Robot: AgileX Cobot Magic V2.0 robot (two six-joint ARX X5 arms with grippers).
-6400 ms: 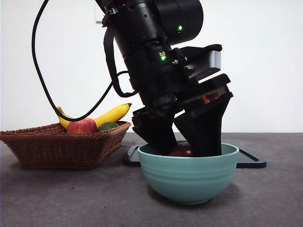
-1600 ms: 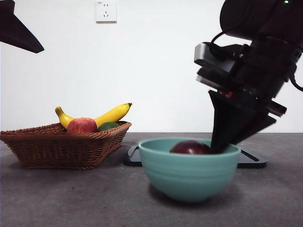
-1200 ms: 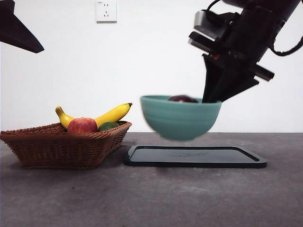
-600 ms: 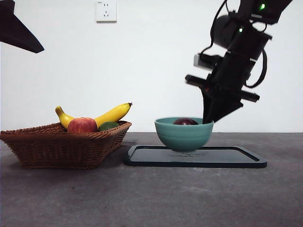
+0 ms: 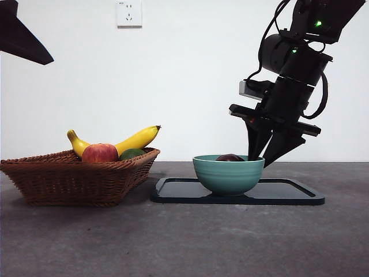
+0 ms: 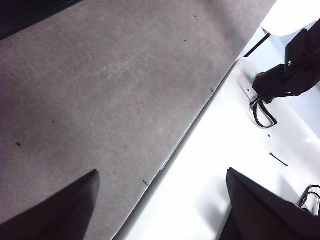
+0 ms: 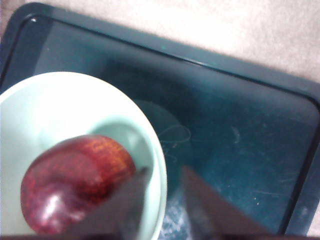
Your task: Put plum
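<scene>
The dark maroon plum (image 5: 230, 157) lies inside a teal bowl (image 5: 228, 176) that stands on the black tray (image 5: 288, 193). My right gripper (image 5: 268, 154) hangs over the bowl's right rim with its jaws nearly closed. In the right wrist view the plum (image 7: 75, 182) fills only part of the bowl (image 7: 50, 110). There the right gripper (image 7: 165, 210) straddles the rim, one jaw inside and one outside, with a gap to the outer jaw. The left gripper (image 6: 160, 210) is open over bare table with nothing between its jaws. It shows only as a black tip (image 5: 23, 40) in the front view.
A wicker basket (image 5: 75, 179) stands at the left, holding a banana (image 5: 138, 138), a red apple (image 5: 100, 153) and a green fruit (image 5: 131, 153). The tray (image 7: 240, 135) has bare surface to the right of the bowl.
The right gripper lifted the bowl with the plum from the table's front, carried it back and set it on the tray. Its jaws are now nearly closed at the rim.
</scene>
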